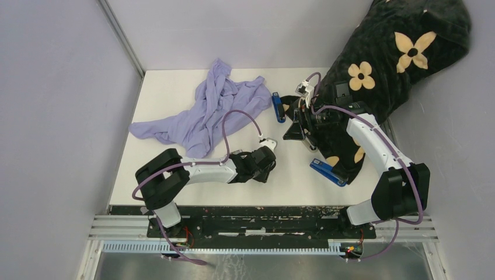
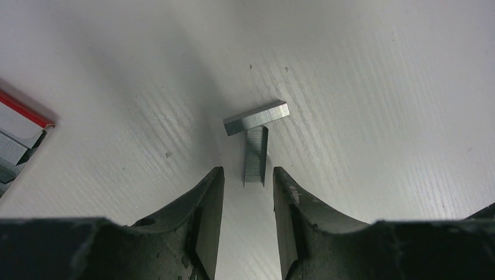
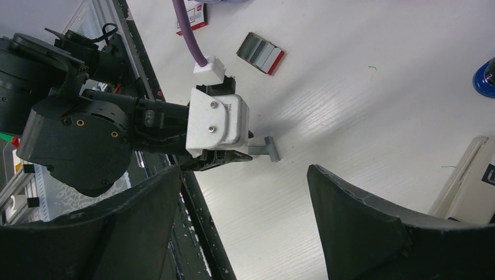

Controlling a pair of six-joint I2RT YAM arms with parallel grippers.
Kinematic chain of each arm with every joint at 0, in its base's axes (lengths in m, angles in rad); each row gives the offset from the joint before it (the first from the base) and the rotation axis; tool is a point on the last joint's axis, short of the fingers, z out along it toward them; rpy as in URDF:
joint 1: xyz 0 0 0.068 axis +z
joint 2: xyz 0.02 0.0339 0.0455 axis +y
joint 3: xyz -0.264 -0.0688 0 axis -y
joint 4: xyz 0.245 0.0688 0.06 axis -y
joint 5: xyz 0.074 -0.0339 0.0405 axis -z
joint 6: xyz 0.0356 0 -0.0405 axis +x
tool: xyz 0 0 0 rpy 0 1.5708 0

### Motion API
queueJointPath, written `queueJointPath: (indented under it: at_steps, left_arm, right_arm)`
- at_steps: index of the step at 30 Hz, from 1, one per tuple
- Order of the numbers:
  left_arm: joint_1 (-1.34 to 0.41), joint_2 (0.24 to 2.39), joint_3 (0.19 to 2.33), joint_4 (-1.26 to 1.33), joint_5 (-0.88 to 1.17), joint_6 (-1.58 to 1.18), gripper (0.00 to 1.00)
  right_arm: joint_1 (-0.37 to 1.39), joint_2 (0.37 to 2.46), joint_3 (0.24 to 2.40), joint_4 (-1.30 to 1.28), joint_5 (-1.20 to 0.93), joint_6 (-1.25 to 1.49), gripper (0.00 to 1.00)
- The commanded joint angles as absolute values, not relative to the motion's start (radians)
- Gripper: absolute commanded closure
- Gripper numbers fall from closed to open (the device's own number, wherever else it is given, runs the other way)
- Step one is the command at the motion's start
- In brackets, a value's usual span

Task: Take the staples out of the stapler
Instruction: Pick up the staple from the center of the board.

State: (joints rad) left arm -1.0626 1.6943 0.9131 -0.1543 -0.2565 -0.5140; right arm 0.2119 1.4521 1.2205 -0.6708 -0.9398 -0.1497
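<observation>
Two silver staples strips lie on the white table in a T: one crosswise (image 2: 257, 118), one lengthwise (image 2: 255, 156). My left gripper (image 2: 248, 175) is open, its fingertips either side of the near end of the lengthwise strip, with a gap on each side. The right wrist view shows the same staples (image 3: 265, 149) just past the left gripper's tip. A blue stapler (image 1: 279, 107) lies at the back of the table, and a second blue stapler (image 1: 328, 172) rests by the black cloth. My right gripper (image 1: 300, 137) hangs open above the table, nothing between its fingers (image 3: 350, 210).
A purple cloth (image 1: 210, 111) is bunched at the back left. A black flowered cloth (image 1: 397, 52) covers the right side. A red-and-white staple box (image 3: 261, 53) lies open near the left gripper, a second box (image 3: 191, 14) beyond it.
</observation>
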Motion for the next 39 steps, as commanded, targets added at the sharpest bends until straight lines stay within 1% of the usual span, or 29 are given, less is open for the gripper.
queueJointPath:
  at_steps: [1, 7, 10, 13, 15, 20, 27, 28, 33, 39]
  left_arm:
    - [-1.068, 1.707, 0.96, -0.137, -0.25, -0.475, 0.56]
    - [-1.069, 1.717, 0.959, -0.141, -0.256, -0.481, 0.56]
    - [-1.075, 1.729, 0.965, -0.16, -0.267, -0.484, 0.59]
    - [-1.08, 1.736, 0.968, -0.165, -0.269, -0.485, 0.6]
    - [-1.081, 1.743, 0.97, -0.165, -0.268, -0.485, 0.66]
    - [-1.084, 1.743, 0.974, -0.173, -0.259, -0.483, 0.73]
    - [-1.088, 1.693, 0.948, -0.176, -0.26, -0.491, 0.88]
    - [-1.087, 1.678, 0.938, -0.168, -0.26, -0.494, 0.89]
    - [-1.085, 1.562, 0.845, -0.056, -0.223, -0.517, 0.9]
    - [-1.03, 1.381, 0.692, 0.211, -0.045, -0.576, 0.9]
  right_arm:
    - [0.207, 1.433, 1.221, -0.638, -0.965, -0.14, 0.14]
    - [0.207, 1.434, 1.221, -0.638, -0.971, -0.14, 0.14]
    - [0.206, 1.434, 1.22, -0.637, -0.971, -0.138, 0.14]
    - [0.207, 1.434, 1.219, -0.636, -0.974, -0.137, 0.14]
    - [0.207, 1.435, 1.217, -0.633, -0.975, -0.135, 0.14]
    - [0.207, 1.437, 1.216, -0.632, -0.975, -0.133, 0.14]
    - [0.208, 1.438, 1.209, -0.617, -0.987, -0.119, 0.14]
    - [0.207, 1.439, 1.208, -0.613, -0.99, -0.115, 0.14]
    - [0.206, 1.421, 1.185, -0.571, -1.039, -0.079, 0.14]
    - [0.207, 1.401, 1.144, -0.473, -1.113, -0.004, 0.14]
